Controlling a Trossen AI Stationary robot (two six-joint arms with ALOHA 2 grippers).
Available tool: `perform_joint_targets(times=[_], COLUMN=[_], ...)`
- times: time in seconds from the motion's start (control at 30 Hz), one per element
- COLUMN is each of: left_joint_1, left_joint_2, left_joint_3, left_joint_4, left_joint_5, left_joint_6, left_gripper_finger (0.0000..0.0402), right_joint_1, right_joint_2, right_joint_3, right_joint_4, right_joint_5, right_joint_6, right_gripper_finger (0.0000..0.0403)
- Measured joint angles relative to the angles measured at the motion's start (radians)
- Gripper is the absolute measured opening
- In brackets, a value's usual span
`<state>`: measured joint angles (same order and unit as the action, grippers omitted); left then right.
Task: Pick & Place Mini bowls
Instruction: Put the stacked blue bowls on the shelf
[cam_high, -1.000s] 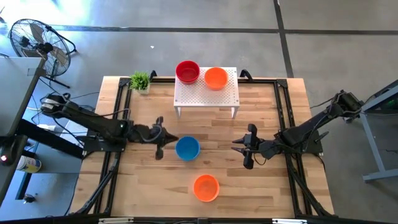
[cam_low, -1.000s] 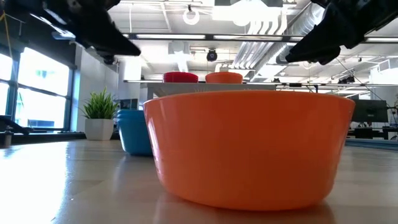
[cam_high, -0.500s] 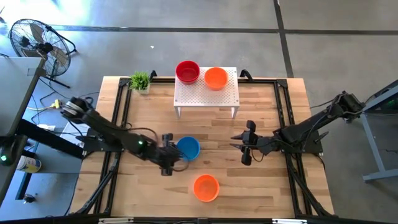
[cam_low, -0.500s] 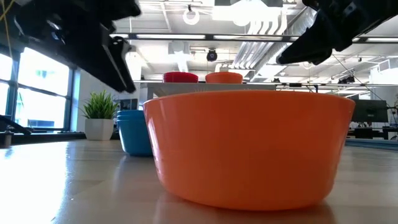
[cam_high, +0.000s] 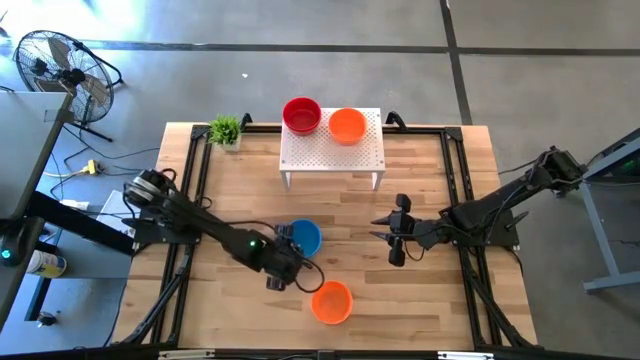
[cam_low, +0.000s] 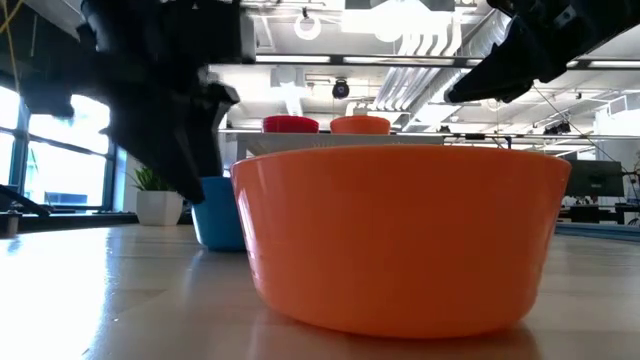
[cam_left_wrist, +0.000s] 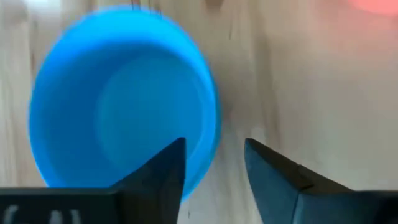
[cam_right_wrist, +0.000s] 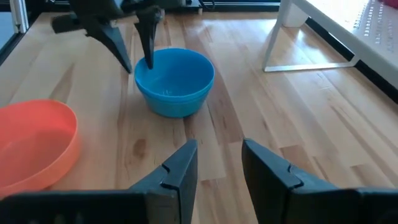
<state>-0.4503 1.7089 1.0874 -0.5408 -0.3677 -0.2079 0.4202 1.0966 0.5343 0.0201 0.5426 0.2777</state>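
A blue mini bowl (cam_high: 305, 238) stands upright on the wooden table, with an orange one (cam_high: 331, 301) nearer the front edge. A red bowl (cam_high: 301, 114) and a second orange bowl (cam_high: 347, 126) sit on the white perforated stand (cam_high: 332, 155) at the back. My left gripper (cam_left_wrist: 214, 144) is open and slants down at the blue bowl's near rim. One finger (cam_left_wrist: 166, 167) is over the bowl's inside, the other (cam_left_wrist: 268, 177) over the table outside it. My right gripper (cam_right_wrist: 217, 167) hovers open to the bowl's right with nothing between its fingers.
A small green plant (cam_high: 226, 130) stands at the back left corner beside the stand. Black rails (cam_high: 190, 170) run along the table's left and right sides. Bare wood (cam_high: 410, 300) lies to the right of the near orange bowl.
My left gripper has swung toward the table's near edge and right, sinking and tipping downward until its fingers stand on either side of the blue bowl's near rim. The bowls have stayed where they were.
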Motion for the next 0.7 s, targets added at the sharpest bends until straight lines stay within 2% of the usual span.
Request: perform_joint_targets(times=[0.13, 0.3, 0.33, 0.47, 0.7], left_joint_1=[0.017, 0.036, 0.041, 0.053, 0.134], left_joint_2=[0.029, 0.030, 0.029, -0.030, -0.171], left_joint_3=[-0.001, -0.001, -0.001, 0.027, 0.214], left_joint_4=[-0.010, -0.011, -0.017, -0.088, -0.290], left_joint_5=[-0.009, -0.008, -0.005, -0.025, -0.044], left_joint_6=[0.000, 0.027, 0.036, 0.035, 0.052], left_gripper_finger=[0.0111, 0.0022, 0.0014, 0.0022, 0.0010], right_joint_1=[0.000, 0.000, 0.000, 0.000, 0.000], right_joint_2=[0.000, 0.000, 0.000, 0.000, 0.000], right_joint_3=[0.000, 0.000, 0.000, 0.000, 0.000], right_joint_4=[0.004, 0.013, 0.016, 0.015, 0.022], right_joint_5=[0.002, 0.010, 0.010, 0.010, 0.008], right_joint_6=[-0.021, -0.036, -0.036, -0.036, -0.036], right_gripper_finger=[0.0114, 0.0114, 0.0114, 0.0114, 0.0114])
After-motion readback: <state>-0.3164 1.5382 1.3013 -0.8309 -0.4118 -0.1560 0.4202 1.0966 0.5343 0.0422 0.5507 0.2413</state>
